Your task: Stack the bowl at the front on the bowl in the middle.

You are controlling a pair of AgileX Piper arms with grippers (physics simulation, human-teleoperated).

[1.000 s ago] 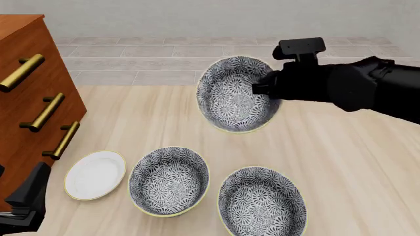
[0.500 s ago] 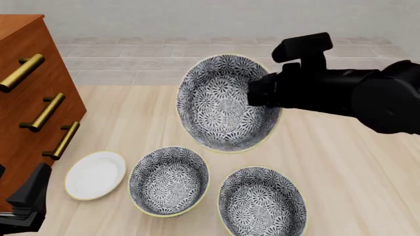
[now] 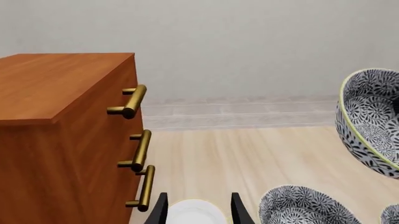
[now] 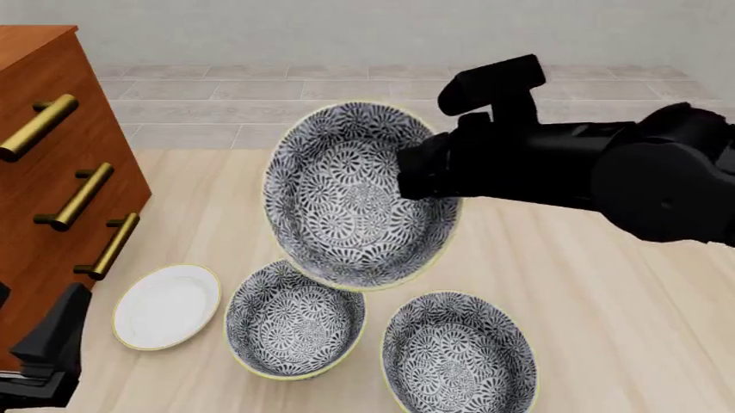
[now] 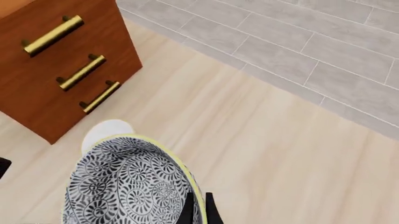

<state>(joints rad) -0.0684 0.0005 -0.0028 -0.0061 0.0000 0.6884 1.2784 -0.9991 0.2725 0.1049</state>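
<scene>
Floral grey-and-white deep bowl with cream-yellow rim (image 4: 350, 196) is hanging tilted above the matching middle bowl (image 4: 295, 318). Right gripper (image 4: 419, 176) is pinching its rim. Left gripper (image 3: 198, 212) is apparently sitting parted near the flat white plate (image 4: 168, 305).

Pale wood-grain tabletop (image 4: 597, 284). Brown wooden drawer cabinet (image 4: 46, 172) at left, three brass bar handles (image 4: 83, 196) on front. Grey tiled floor (image 4: 287, 103) beyond table. Plain light grey wall (image 4: 344, 30) behind. Even, soft light.
</scene>
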